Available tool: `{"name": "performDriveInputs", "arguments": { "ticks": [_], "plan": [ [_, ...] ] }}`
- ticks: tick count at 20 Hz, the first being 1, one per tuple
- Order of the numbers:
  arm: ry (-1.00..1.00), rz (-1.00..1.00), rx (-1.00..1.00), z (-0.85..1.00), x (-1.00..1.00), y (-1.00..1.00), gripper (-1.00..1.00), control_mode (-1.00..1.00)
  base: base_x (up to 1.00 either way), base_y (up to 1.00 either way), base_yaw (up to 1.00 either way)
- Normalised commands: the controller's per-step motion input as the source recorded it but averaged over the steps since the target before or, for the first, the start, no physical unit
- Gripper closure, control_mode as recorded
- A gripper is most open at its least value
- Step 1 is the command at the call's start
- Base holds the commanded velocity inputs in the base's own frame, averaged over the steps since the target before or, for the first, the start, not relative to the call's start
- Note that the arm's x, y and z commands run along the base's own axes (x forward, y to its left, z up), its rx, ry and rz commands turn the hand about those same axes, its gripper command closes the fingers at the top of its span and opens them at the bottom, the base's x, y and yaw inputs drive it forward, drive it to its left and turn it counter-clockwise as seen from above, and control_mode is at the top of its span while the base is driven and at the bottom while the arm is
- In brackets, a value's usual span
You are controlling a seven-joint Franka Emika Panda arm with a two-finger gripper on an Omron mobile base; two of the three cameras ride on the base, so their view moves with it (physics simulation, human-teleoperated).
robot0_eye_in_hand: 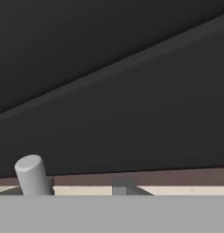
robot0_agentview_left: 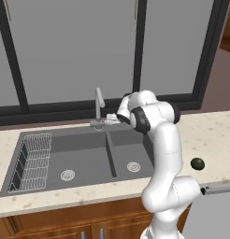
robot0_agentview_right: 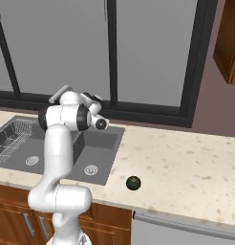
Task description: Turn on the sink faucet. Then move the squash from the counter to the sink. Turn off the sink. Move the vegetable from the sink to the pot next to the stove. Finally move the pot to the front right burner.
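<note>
The sink faucet (robot0_agentview_left: 98, 103) stands behind the dark double sink (robot0_agentview_left: 84, 149), and its grey stem (robot0_eye_in_hand: 32, 175) rises at the lower left of the hand view. My gripper (robot0_agentview_left: 109, 120) reaches leftward to the faucet's base, right beside the small side lever. It is too small to tell how the jaws stand. I see no water falling from the spout. The squash (robot0_agentview_left: 197, 164), a small dark green ball, lies on the beige counter (robot0_agentview_left: 215, 135) to the right of the sink. It shows as squash (robot0_agentview_right: 133, 182) near the counter's front edge, well apart from my hand.
A wire rack (robot0_agentview_left: 32, 161) sits in the left basin, and each basin has a round silver drain. Dark window frames run behind the sink. A grey appliance front (robot0_agentview_right: 186, 227) sits under the counter at the right. Open counter stretches right of the squash.
</note>
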Motion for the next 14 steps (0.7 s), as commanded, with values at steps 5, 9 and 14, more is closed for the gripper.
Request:
{"name": "performDriveInputs", "arguments": {
  "ticks": [5,9,14],
  "plan": [
    [0.02,0.0,0.09,-0.3,0.0,-0.44,1.0,-1.0,0.0,0.0,0.0],
    [0.04,0.0,0.09,-0.28,0.0,-0.43,1.0,-1.0,0.0,0.0,0.0],
    [0.03,0.0,0.03,0.0,0.0,-0.2,-1.0,-1.0,0.0,0.0,0.0]
  ]
}}
